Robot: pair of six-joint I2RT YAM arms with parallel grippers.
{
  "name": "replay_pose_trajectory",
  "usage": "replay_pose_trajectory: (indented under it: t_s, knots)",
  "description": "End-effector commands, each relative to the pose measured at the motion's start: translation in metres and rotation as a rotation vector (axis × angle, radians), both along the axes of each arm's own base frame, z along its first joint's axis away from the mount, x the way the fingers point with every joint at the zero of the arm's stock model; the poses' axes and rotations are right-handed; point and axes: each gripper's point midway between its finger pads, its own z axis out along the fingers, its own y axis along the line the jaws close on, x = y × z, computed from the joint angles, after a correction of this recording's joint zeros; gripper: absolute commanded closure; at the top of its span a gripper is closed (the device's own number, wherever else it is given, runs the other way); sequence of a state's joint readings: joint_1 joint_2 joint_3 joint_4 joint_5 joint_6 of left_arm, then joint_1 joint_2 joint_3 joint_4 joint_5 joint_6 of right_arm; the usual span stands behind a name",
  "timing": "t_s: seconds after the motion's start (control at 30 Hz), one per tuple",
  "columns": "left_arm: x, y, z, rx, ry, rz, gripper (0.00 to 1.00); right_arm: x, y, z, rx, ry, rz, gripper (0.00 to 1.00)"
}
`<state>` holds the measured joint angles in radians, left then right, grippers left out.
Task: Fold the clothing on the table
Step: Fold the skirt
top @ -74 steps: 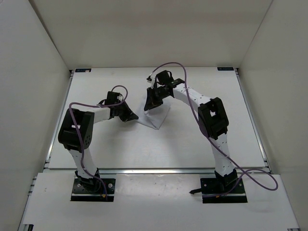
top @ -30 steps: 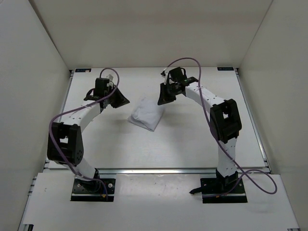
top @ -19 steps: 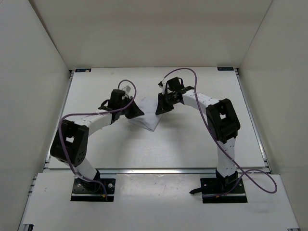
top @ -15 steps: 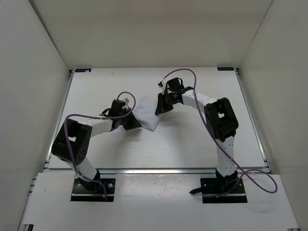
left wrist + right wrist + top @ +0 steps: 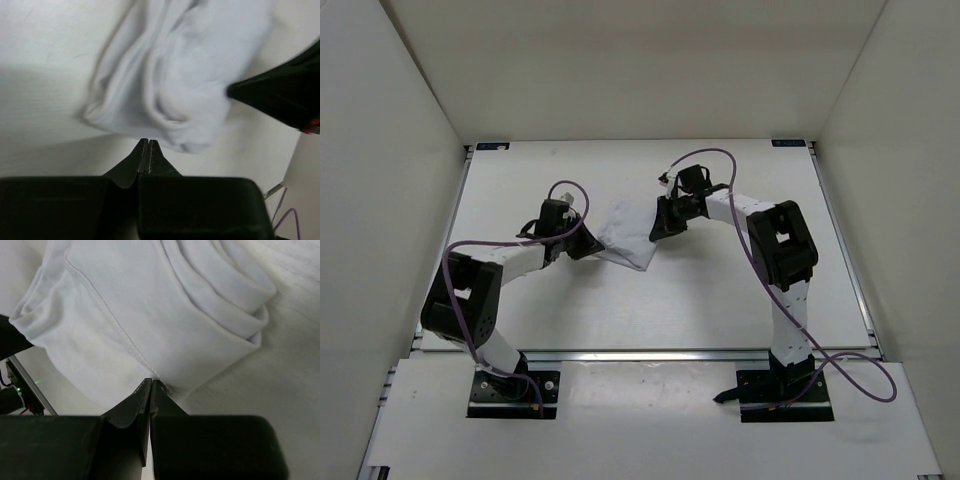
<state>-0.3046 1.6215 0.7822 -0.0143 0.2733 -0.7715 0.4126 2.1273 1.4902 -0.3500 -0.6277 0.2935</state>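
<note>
- The left gripper [image 5: 145,146] is closed, its two fingers pressed flat together. The tips sit right at the near edge of the clothing [image 5: 185,75]. No fabric shows between them, so I cannot tell whether a thin bit is caught.
- The right gripper [image 5: 151,385] is closed too. Its fingertips meet at the opposite edge of the clothing, where a stitched seam [image 5: 107,310] runs down to the border. I judge it to be holding a pinch of the fabric rather than just touching or pressing it.
- The clothing lies bunched between the two grippers, near the middle of the table [image 5: 670,300] and well apart from the rail [image 5: 650,353] on the near side. It is doubled into several loose layers [image 5: 225,295], with rounded rolls along one side rather than sharp creases.
- Handling, as a judgement: it looks thin, light and limp. It should follow a pull with no resistance and sag from any single held point. It may also slide on the smooth tabletop instead of staying put. Nothing about it looks fragile.
- Best hold: a corner or the seamed hem, where the fabric is thicker, with all layers taken in the pinch. A grip on the top layer alone would likely peel the stack apart. One gripper pinning while the other lifts and carries over should keep the fold from dragging.
</note>
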Motion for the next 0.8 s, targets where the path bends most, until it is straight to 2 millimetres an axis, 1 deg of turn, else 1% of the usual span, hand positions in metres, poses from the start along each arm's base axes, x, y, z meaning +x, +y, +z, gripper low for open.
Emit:
replay_pose_trajectory:
  t_s: [0.0, 0.03, 0.07, 0.1, 0.13, 0.17, 0.2, 0.23, 0.27, 0.3, 0.33, 0.37, 0.4, 0.43, 0.47, 0.5, 0.53, 0.57, 0.6, 0.67, 0.73, 0.77]
  knots:
    - [0.028, -0.018, 0.086, -0.084, -0.245, -0.029, 1.0, 0.017, 0.009, 0.046, 0.088, -0.112, 0.001, 1.0]
    - [0.027, -0.023, 0.092, -0.109, -0.254, -0.039, 1.0, 0.018, 0.009, 0.049, 0.094, -0.115, -0.002, 1.0]
    - [0.03, -0.03, 0.101, -0.124, -0.284, -0.039, 1.0, 0.017, 0.011, 0.047, 0.097, -0.105, 0.003, 1.0]
    - [0.032, -0.034, 0.102, -0.13, -0.299, -0.045, 1.0, 0.017, 0.017, 0.048, 0.101, -0.105, 0.013, 0.99]
    - [0.031, -0.04, 0.103, -0.138, -0.301, -0.06, 1.0, 0.019, 0.017, 0.049, 0.106, -0.109, 0.013, 1.0]
    - [0.029, -0.048, 0.099, -0.148, -0.298, -0.08, 1.0, 0.018, 0.018, 0.045, 0.097, -0.098, 0.015, 1.0]
    - [0.029, -0.052, 0.089, -0.151, -0.274, -0.082, 1.0, 0.015, 0.021, 0.042, 0.1, -0.085, 0.027, 1.0]
    - [0.03, -0.055, 0.087, -0.14, -0.274, -0.085, 1.0, 0.014, 0.026, 0.043, 0.102, -0.092, 0.041, 1.0]
    - [0.032, -0.056, 0.074, -0.106, -0.257, -0.073, 1.0, 0.013, 0.024, 0.038, 0.097, -0.079, 0.039, 1.0]
    - [0.031, -0.054, 0.056, -0.069, -0.223, -0.073, 1.0, 0.015, 0.025, 0.038, 0.098, -0.082, 0.04, 1.0]
    - [0.032, -0.053, 0.048, -0.04, -0.212, -0.063, 1.0, 0.014, 0.025, 0.035, 0.095, -0.079, 0.043, 1.0]
    - [0.031, -0.047, 0.033, -0.008, -0.174, -0.046, 1.0, 0.013, 0.025, 0.033, 0.09, -0.077, 0.046, 1.0]
    - [0.025, -0.043, 0.015, 0.016, -0.122, -0.044, 1.0, 0.012, 0.025, 0.025, 0.079, -0.063, 0.044, 1.0]
    - [0.021, -0.033, 0.001, 0.036, -0.086, -0.025, 1.0, 0.015, 0.022, 0.026, 0.087, -0.061, 0.037, 1.0]
    - [0.013, -0.026, -0.011, 0.054, -0.051, -0.013, 1.0, 0.014, 0.019, 0.019, 0.079, -0.052, 0.038, 1.0]
    - [0.016, -0.019, -0.008, 0.058, -0.061, 0.019, 1.0, 0.017, 0.015, 0.021, 0.082, -0.039, 0.021, 1.0]
    - [0.011, -0.014, -0.011, 0.068, -0.057, 0.029, 1.0, 0.014, 0.016, 0.018, 0.078, -0.041, 0.032, 1.0]
    - [0.008, -0.005, -0.014, 0.08, -0.054, 0.051, 1.0, 0.017, 0.012, 0.016, 0.076, -0.038, 0.02, 1.0]
    - [0.011, 0.0, -0.013, 0.07, -0.052, 0.07, 1.0, 0.018, 0.011, 0.015, 0.076, -0.037, 0.02, 1.0]
    - [0.006, 0.005, -0.018, 0.063, -0.03, 0.08, 1.0, 0.018, 0.008, 0.013, 0.07, -0.042, 0.018, 1.0]
    - [0.009, 0.009, -0.017, 0.045, -0.03, 0.089, 1.0, 0.019, 0.004, 0.005, 0.066, -0.025, 0.015, 1.0]
    - [0.007, 0.004, -0.016, 0.027, -0.031, 0.07, 1.0, 0.022, 0.007, 0.01, 0.075, -0.034, 0.027, 1.0]
